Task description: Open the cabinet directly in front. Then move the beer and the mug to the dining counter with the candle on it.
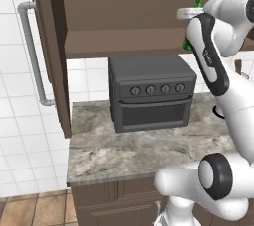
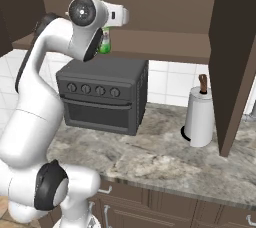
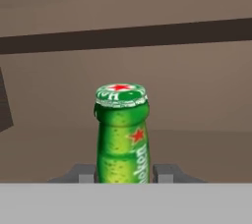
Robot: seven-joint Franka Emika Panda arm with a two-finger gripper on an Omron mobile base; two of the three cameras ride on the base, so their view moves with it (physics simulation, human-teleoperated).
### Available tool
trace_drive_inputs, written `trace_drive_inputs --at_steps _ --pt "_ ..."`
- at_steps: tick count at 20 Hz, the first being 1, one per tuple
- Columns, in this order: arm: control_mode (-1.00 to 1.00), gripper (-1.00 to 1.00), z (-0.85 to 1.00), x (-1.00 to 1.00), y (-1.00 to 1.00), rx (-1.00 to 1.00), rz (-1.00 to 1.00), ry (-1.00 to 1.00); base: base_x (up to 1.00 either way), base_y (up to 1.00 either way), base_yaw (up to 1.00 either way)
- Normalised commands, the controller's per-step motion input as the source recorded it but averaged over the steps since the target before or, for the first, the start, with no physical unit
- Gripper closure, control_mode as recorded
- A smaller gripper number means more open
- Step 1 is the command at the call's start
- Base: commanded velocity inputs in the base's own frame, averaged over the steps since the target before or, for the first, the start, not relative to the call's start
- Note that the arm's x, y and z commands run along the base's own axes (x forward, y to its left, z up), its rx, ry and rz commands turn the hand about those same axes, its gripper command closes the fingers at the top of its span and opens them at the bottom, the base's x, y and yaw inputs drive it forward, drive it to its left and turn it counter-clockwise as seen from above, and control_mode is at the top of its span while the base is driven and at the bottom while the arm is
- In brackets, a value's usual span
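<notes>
Open cabinet (image 2: pixel 165 2) doors flanking; toaster oven (image 1: pixel 151 93) below shelf, counter (image 1: pixel 114 150) front bare.

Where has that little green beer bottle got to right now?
The beer stands between the gripper fingertips inside the open cabinet, above the toaster oven; the right base view shows it beside the hand.

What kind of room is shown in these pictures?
Most likely a home kitchen: a toaster oven stands on a stone counter under a wooden wall cabinet, with a paper towel roll nearby.
</notes>
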Motion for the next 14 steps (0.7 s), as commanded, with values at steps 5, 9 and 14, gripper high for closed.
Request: trace_drive_inputs --at_steps 5,9,14 --pt "-1.0 1.0 0.02 -1.0 0.02 0.0 0.22 0.0 0.0 0.0 0.0" --pt "-1.0 1.0 -0.03 -1.0 0.16 0.0 0.25 0.0 0.0 0.0 0.0" --pt "-1.0 1.0 -0.09 -1.0 0.21 0.0 0.28 0.0 0.0 0.0 0.0"
